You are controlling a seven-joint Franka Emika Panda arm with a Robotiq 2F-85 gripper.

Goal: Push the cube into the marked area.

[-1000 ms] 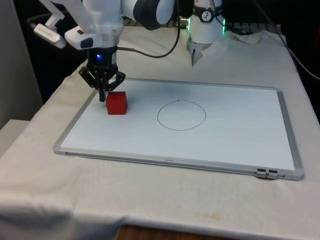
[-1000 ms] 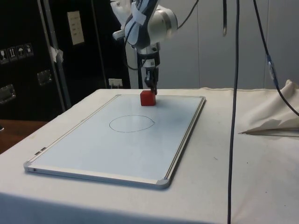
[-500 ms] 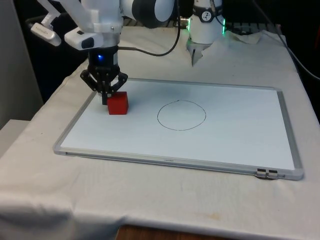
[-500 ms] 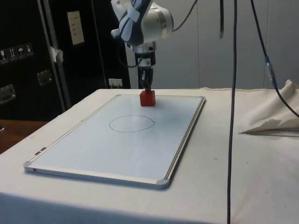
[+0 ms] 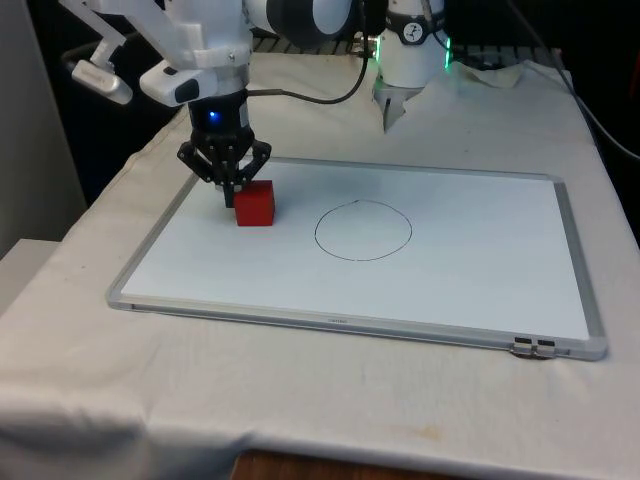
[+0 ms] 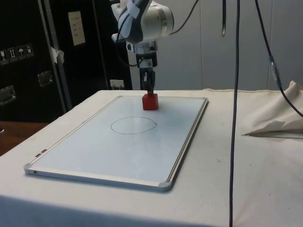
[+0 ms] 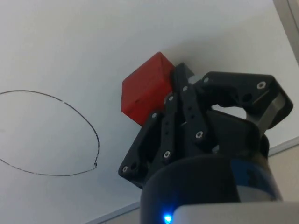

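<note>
Closed with its fingers pinched together and holding nothing, the tool (image 5: 233,192) stood tip-down against the red cube (image 5: 254,204), touching the face that looks toward the front view's left and away from the drawn circle (image 5: 363,230). "Near to far" in the front view ran thus: the white cloth of the surface (image 5: 300,400), the whiteboard (image 5: 480,290) with its metal frame, the circle near the board's middle, then the cube just beside the circle on the front view's left, still wholly outside the line, and the tool behind it. In the wrist view the cube (image 7: 147,88) sat turned somewhat, one corner leading toward the circle (image 7: 46,133), so it was not square to the push. Being a cube, it had no long axis to speak of. The step in hand appeared to be the push itself, partly done. The next move probably called for a steady slide toward the front view's right, low along the board, with contact kept near the middle of the face so that the cube would not spin off to one side before it crossed the line.
</note>
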